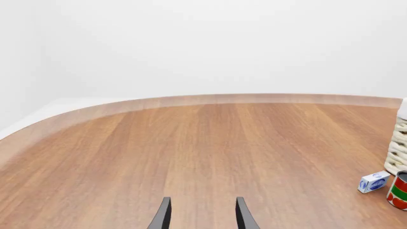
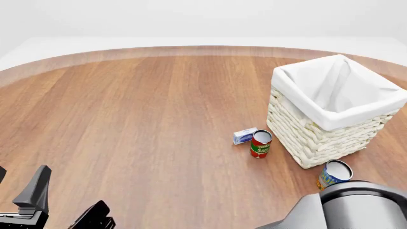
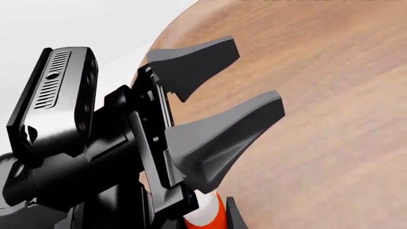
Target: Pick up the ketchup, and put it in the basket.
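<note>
Low over the counter (image 2: 159, 119), the left gripper (image 1: 202, 217) has its fingers apart. The ketchup (image 3: 205, 215) sits right by the right gripper (image 3: 219, 219); I cannot tell if those fingers grip it.

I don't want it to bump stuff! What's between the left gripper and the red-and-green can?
Just bare table between left gripper and can, seen in the front view.

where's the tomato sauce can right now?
Front view, right of centre: tomato sauce can stands between the small blue-white box and the basket.
</note>
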Available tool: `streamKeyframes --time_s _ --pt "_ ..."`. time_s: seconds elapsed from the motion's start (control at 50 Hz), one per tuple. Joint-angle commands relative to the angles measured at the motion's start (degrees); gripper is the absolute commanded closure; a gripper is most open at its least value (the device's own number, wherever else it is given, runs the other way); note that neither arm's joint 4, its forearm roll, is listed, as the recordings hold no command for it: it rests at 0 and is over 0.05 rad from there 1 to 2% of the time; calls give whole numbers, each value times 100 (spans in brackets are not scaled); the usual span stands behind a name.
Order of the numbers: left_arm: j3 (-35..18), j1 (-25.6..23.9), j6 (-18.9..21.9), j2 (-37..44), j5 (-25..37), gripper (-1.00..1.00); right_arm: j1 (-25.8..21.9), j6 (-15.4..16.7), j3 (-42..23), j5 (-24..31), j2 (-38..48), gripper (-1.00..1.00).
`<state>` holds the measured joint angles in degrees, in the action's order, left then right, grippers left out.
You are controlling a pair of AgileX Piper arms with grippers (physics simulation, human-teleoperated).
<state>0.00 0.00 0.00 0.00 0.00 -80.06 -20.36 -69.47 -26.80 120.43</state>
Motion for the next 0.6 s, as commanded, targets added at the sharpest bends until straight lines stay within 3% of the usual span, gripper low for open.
streamKeyframes --time_s 0.02,0.6 --pt "0 0 0 0 0 -100 6 -76 24 7 -20 100" --pt "0 0 0 0 0 -100 481 -13 64 56 -272 100"
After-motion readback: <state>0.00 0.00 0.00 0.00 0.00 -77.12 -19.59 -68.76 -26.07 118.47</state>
